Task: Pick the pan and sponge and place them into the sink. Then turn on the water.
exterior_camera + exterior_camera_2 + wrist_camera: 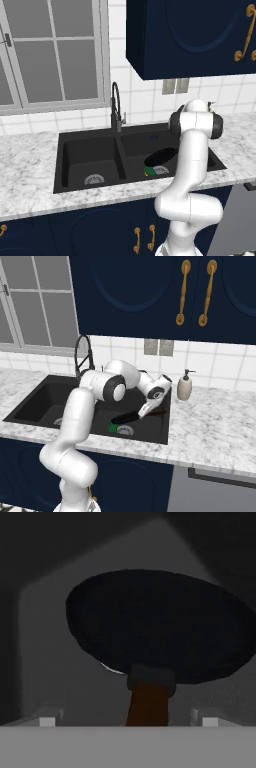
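Observation:
The black pan lies tilted in the right basin of the black sink. The green and yellow sponge rests on the basin floor at the pan's near edge. My gripper hangs low in that basin at the pan's brown handle. It is open: the handle passes between the fingertips with a wide gap on each side. In the hand view the pan looms dark just ahead. No water is in view.
The dark gooseneck faucet stands behind the divider between the basins. A soap dispenser sits on the marble counter right of the sink. The left basin holds only its drain. Dark wall cabinets hang overhead.

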Controlling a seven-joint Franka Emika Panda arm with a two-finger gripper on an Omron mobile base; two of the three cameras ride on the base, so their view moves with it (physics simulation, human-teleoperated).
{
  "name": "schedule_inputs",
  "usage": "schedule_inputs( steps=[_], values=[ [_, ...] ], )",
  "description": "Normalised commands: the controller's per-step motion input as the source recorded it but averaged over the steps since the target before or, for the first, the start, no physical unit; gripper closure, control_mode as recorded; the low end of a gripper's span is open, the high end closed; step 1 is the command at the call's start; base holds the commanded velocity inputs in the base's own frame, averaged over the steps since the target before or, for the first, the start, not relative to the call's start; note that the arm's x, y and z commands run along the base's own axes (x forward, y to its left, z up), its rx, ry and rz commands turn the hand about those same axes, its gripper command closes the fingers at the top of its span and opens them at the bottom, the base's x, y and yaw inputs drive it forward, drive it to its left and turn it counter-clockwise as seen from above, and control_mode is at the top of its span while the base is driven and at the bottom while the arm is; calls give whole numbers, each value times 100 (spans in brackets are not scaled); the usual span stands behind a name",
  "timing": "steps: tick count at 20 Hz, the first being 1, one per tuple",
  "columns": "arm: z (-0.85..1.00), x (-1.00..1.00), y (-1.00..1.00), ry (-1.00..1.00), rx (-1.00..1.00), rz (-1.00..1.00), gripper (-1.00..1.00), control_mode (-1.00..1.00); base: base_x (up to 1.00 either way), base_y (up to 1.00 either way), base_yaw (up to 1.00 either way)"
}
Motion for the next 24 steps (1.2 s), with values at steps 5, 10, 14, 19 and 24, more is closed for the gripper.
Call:
schedule_inputs(
  steps=[5, 10, 14, 19, 24],
  values=[
    [58, -41, 32, -23, -4, 0, -100, -100, 0, 0, 0],
    [84, -40, 26, -9, -7, 0, -100, -100, 0, 0, 0],
    [74, -36, 31, -4, -6, 0, -100, -100, 0, 0, 0],
    [35, -17, 46, -9, 0, 0, -100, -100, 0, 0, 0],
    [41, -1, 49, -1, 0, -3, -100, -100, 0, 0, 0]
  ],
)
